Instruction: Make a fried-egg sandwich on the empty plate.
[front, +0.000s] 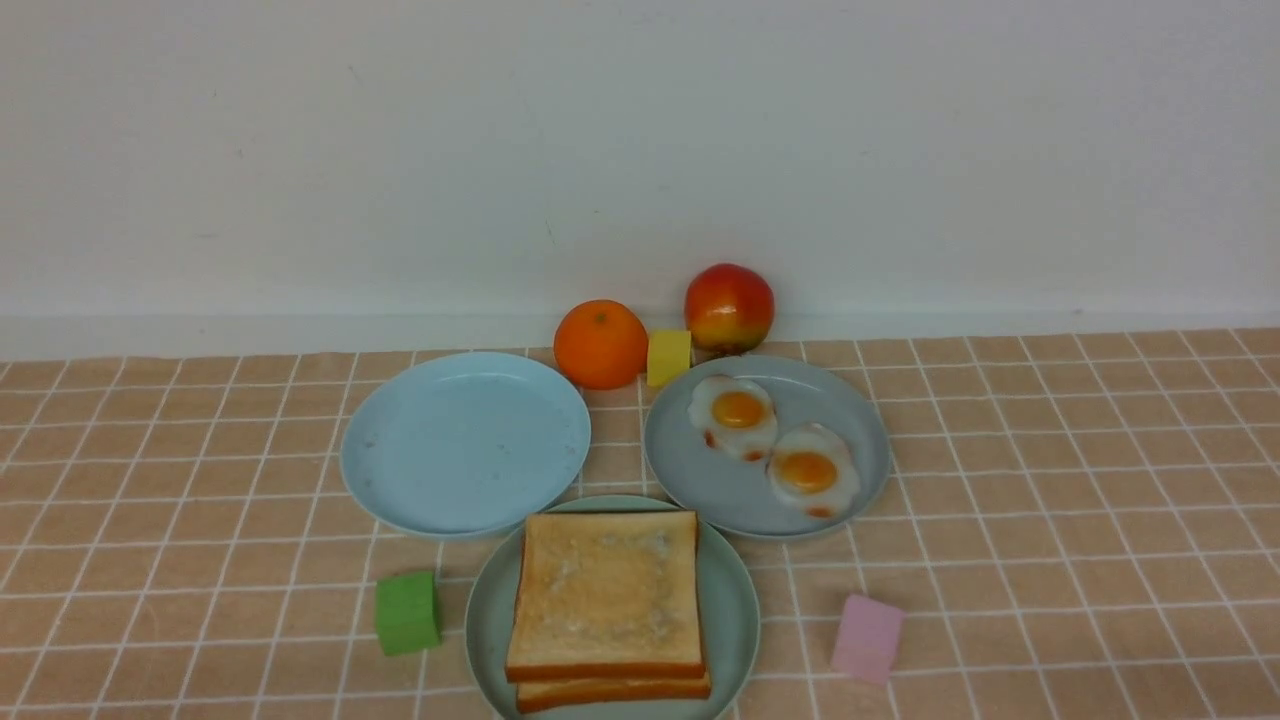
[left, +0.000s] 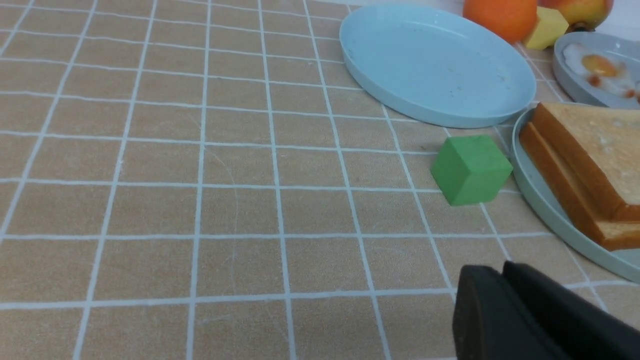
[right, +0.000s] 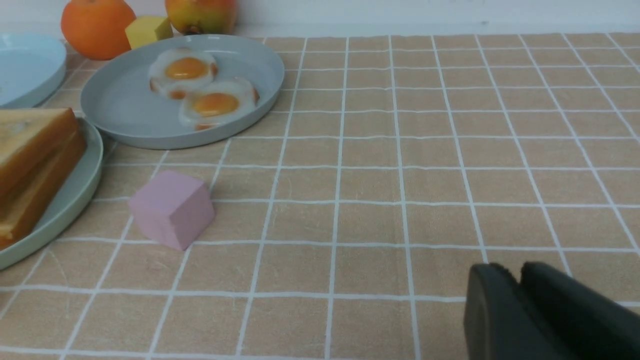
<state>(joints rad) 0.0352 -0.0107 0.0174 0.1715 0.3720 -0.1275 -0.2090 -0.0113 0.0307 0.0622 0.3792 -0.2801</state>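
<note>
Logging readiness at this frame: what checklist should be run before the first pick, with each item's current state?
1. Light blue plate bare and ready to receive food: ok.
2. Toast slices stacked, both on the mint plate: ok.
3. Fried eggs uncovered on the grey plate: ok.
4. Left gripper open for a grasp: not ok, fingers together.
5. Right gripper open: not ok, only part open.
6. Green cube clear of the toast: ok.

The checked tablecloth (front: 1050, 480) looks like matt woven cloth, the mint-green plate (front: 740, 610), sky-blue plate (front: 465, 440) and grey-blue plate (front: 700, 470) smooth matt plastic, the fried eggs (front: 775, 445) glossy, and the toast slices (front: 607, 595) dry and rough.
</note>
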